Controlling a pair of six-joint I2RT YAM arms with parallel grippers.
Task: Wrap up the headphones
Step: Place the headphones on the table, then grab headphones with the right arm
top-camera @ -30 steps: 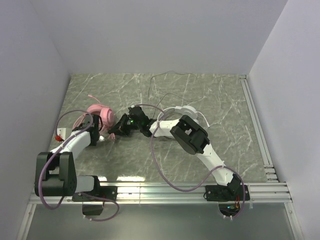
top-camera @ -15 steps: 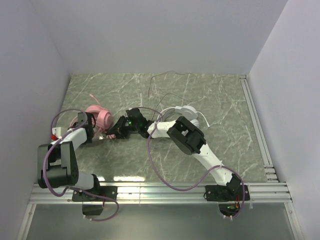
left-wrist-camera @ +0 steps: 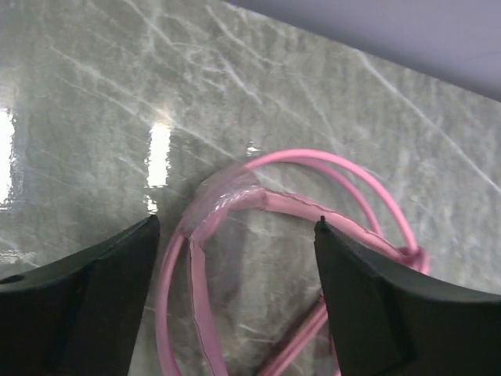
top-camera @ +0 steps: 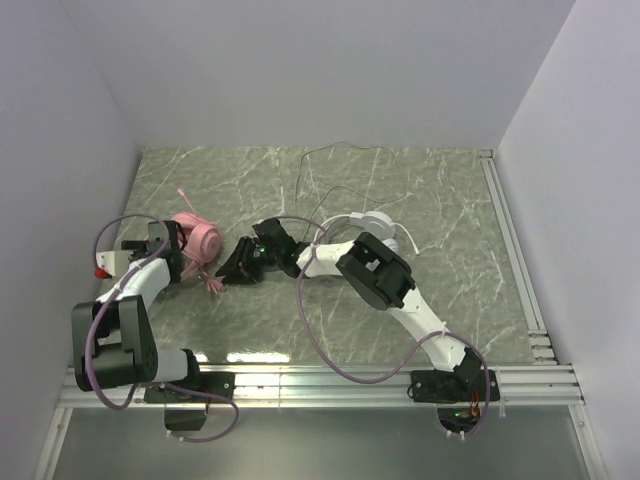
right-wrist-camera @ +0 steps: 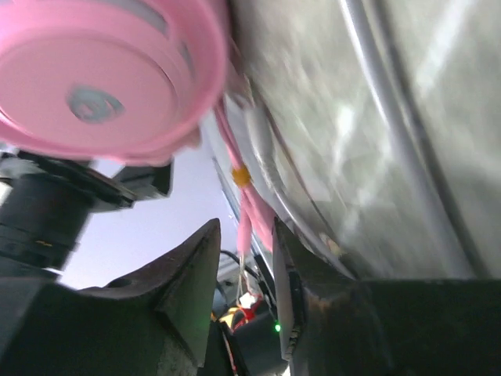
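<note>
Diff vs a second ago: the left arm has swung away. The left gripper (left-wrist-camera: 236, 225) was on the near side of the pink headset (top-camera: 203, 238), nose to nose with the right one; it now sits at the headset's left side. Its jaws have gone from nearly closed to spread wide, with nothing in them. The left wrist cam shows the pink headset's looped headband under the gap, clear of both fingers.

The right gripper (right-wrist-camera: 246, 225) is just off the pink headset's near-right side, roughly where it was and a touch nearer. Its jaws have parted too, but only narrowly. A strand of pink cable runs through the gap and is thinner than it, so it's not clamped. I can't tell if it brushes a finger. The right wrist cam has the pink ear cup (right-wrist-camera: 102, 74) close ahead.

The pink headset is about where it was. A bunched bit of its cable now lies exposed on the table just near of it, between the two grippers.

The white headset (top-camera: 365, 222) is well to the right of the pink one, behind the right forearm, and hasn't moved.
</note>
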